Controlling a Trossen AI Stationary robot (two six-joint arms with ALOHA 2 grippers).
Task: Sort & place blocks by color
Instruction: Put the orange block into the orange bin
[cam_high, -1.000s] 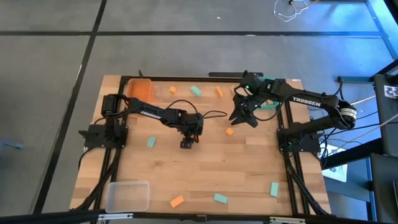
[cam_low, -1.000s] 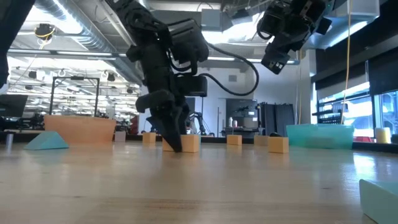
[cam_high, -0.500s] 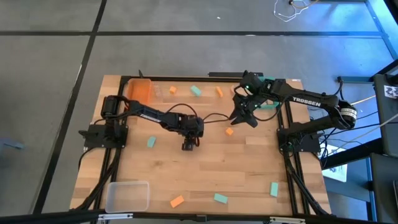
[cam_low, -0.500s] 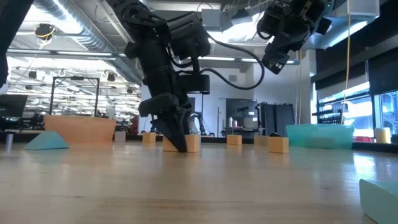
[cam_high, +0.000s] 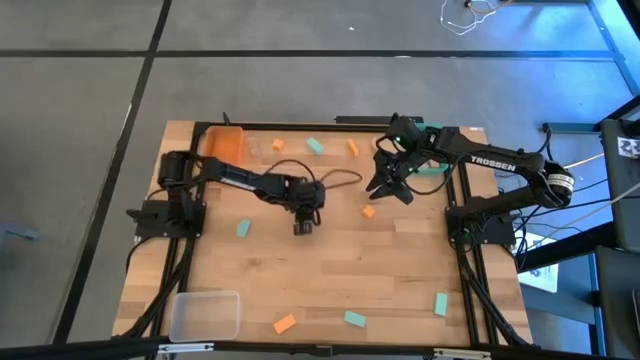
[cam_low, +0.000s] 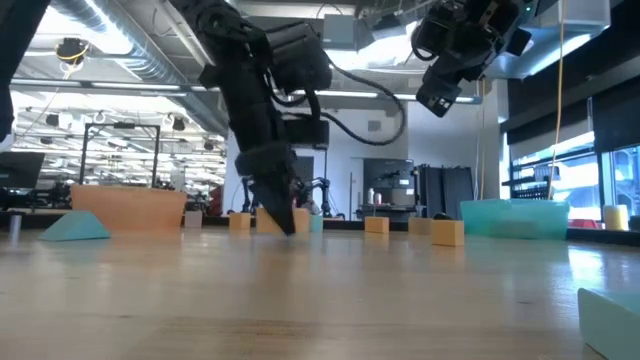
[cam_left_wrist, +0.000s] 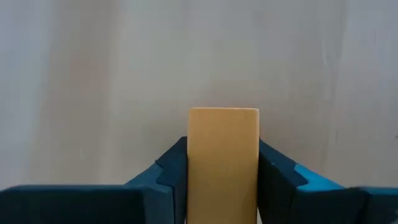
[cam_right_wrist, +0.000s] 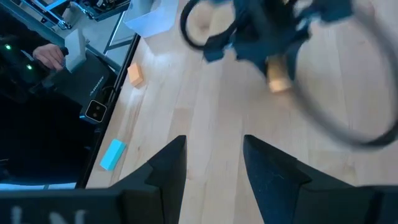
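Closing now, your left hand (cam_left_wrist: 222, 180) pinches one natural wood block (cam_left_wrist: 223, 162) mid-bench (cam_high: 330, 270). Your right hand (cam_high: 388, 187) hangs open, empty, farther right. Scattered around: five teal blocks (cam_high: 244, 229), four orange blocks (cam_high: 369, 211).

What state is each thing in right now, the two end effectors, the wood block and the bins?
Left end effector: down at the table, fingers against both sides of the wood block.
Right end effector: raised, open, empty.
Orange bin: upright, back left corner.
Clear bin: upright, no blocks seen inside.
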